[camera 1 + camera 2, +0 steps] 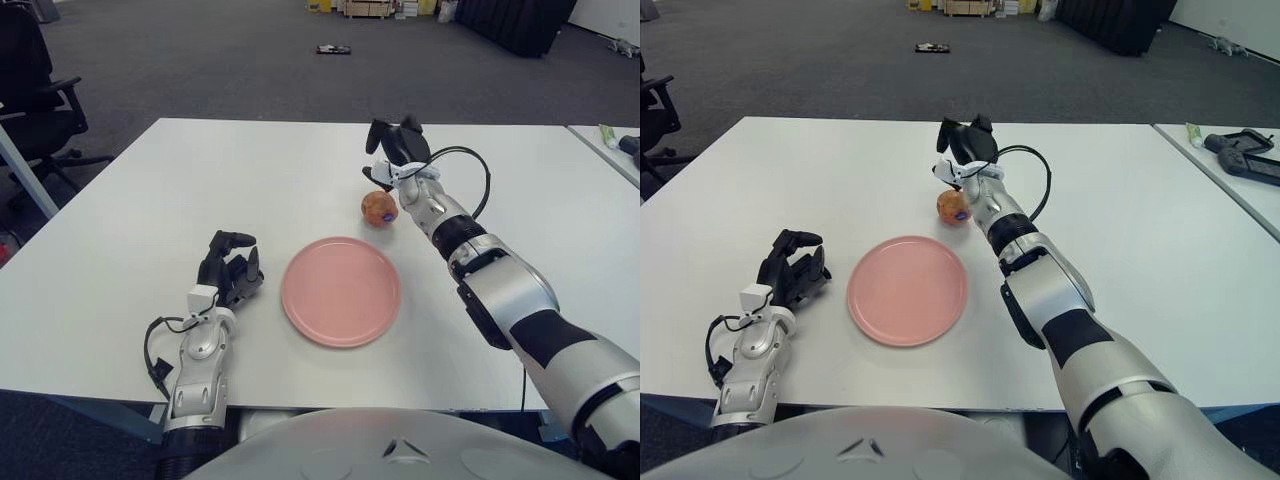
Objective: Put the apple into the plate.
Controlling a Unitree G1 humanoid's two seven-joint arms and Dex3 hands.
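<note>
Now: plate point(341, 291) empty | apple point(378, 207) beside | right hand point(397, 150) seemingly apart, holding nothing

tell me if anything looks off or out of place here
Nothing is spilled or damaged. The one odd point: the apple sits on the bare table just beyond the pink plate, not in it, and the right hand is above and behind it, holding nothing. The left hand shows left of the plate.

An open office or lab hall. A white desk point(200, 190) stands on grey carpet point(200, 60), with a black office chair point(40, 90) at its left. Crates point(370, 8) line the far wall.
</note>
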